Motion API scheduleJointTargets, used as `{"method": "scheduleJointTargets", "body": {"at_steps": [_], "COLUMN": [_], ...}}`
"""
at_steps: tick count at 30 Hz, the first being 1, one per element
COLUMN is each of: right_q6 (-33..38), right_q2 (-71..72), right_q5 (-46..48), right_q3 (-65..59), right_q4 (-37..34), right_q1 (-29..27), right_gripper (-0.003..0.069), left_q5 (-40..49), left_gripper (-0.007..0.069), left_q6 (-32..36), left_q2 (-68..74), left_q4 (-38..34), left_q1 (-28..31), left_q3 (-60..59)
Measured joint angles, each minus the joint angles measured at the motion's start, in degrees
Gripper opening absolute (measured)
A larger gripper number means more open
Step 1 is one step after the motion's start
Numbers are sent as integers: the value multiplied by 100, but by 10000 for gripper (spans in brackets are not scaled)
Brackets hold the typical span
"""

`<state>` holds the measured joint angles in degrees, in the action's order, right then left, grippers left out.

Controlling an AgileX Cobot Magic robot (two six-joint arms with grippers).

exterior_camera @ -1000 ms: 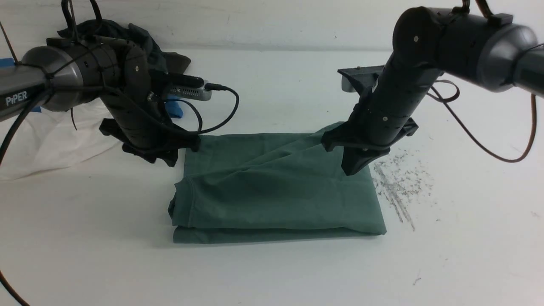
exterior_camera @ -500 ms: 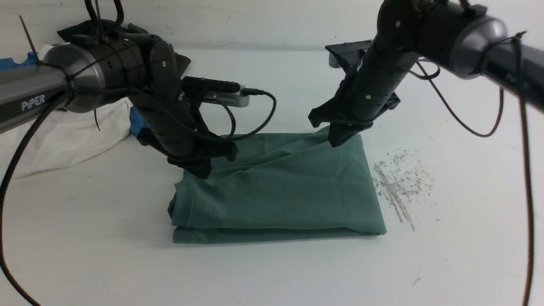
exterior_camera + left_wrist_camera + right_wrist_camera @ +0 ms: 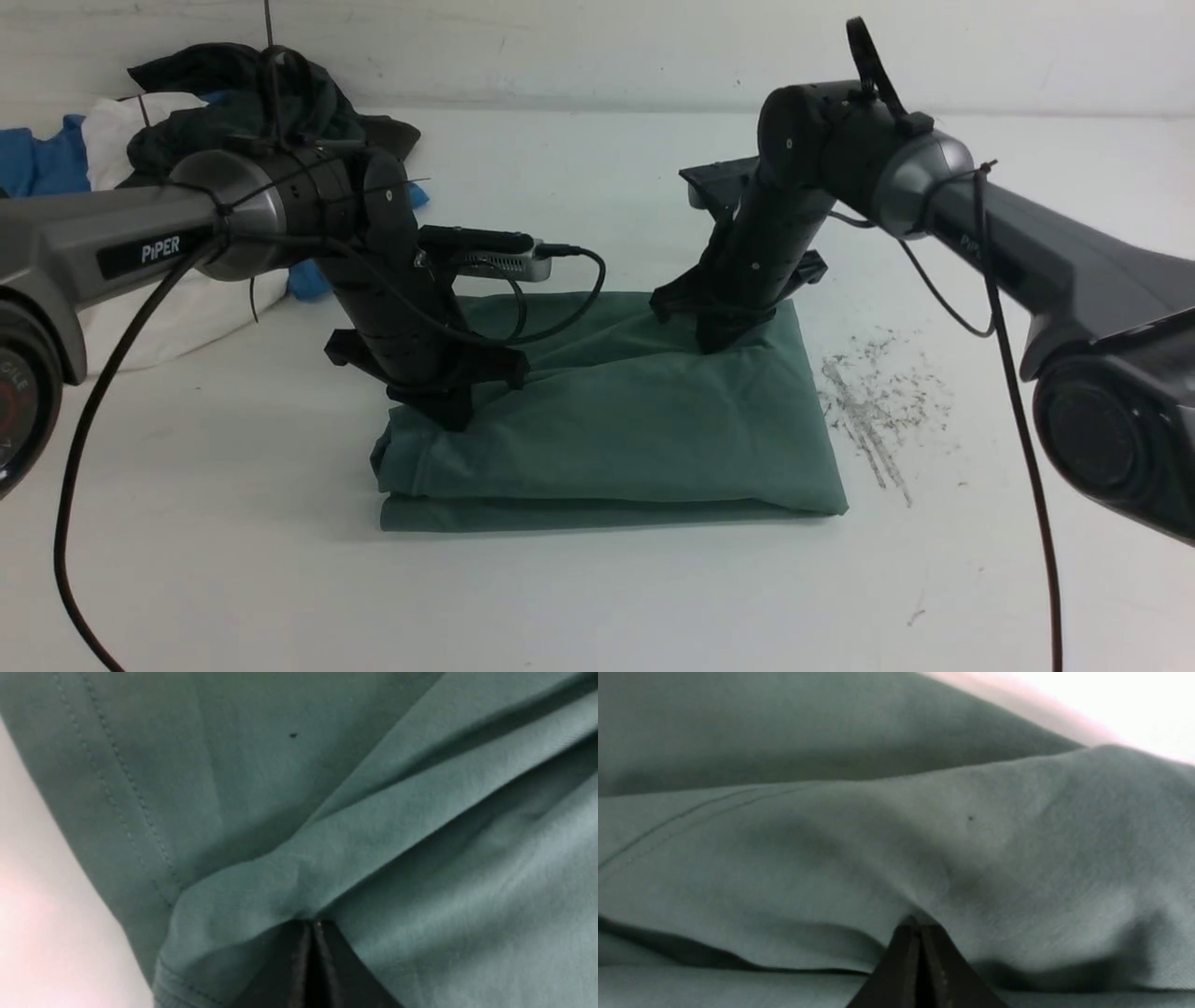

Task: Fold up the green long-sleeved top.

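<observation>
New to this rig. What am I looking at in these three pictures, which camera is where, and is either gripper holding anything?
It is a two-armed robot at a white table. The wide picture comes from a camera between the arms, looking forward; the two close-ups come from cameras on each wrist, looking down past the gripper.

On the table lies the green long-sleeved top, already folded into a rough rectangle. A pile of other clothes, dark, white and blue, sits at the far left. Grey scuff marks show right of the top.

The left gripper and the right gripper are both shut and pressed into the top's cloth, the right nearer its far edge. The cloth bunches at each tip, but neither is holding a fold.
</observation>
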<state>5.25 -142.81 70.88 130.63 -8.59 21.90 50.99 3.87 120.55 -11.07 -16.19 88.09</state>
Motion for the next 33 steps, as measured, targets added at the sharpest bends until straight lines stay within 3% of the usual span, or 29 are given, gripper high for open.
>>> {"method": "scheduleJointTargets", "body": {"at_steps": [9, 13, 20, 33], "right_q6": [-43, -216, -359, -377], "right_q2": [405, 1282, 2622, 6468], "right_q5": [24, 35, 56, 148], "right_q3": [-19, -19, -356, -3882], "right_q4": [412, 860, 958, 986], "right_q1": [0, -18, -251, -989], "right_gripper": [-15, -15, -15, -15], "left_q5": [60, 311, 518, 207], "left_gripper": [-4, -4, -4, -4], "left_q6": [0, 0, 158, 15], "left_q2": [-256, -919, -2194, -4913], "left_q4": [130, 213, 237, 231], "left_q1": [5, 75, 119, 119], "left_q3": [-72, -121, -381, -3108]}}
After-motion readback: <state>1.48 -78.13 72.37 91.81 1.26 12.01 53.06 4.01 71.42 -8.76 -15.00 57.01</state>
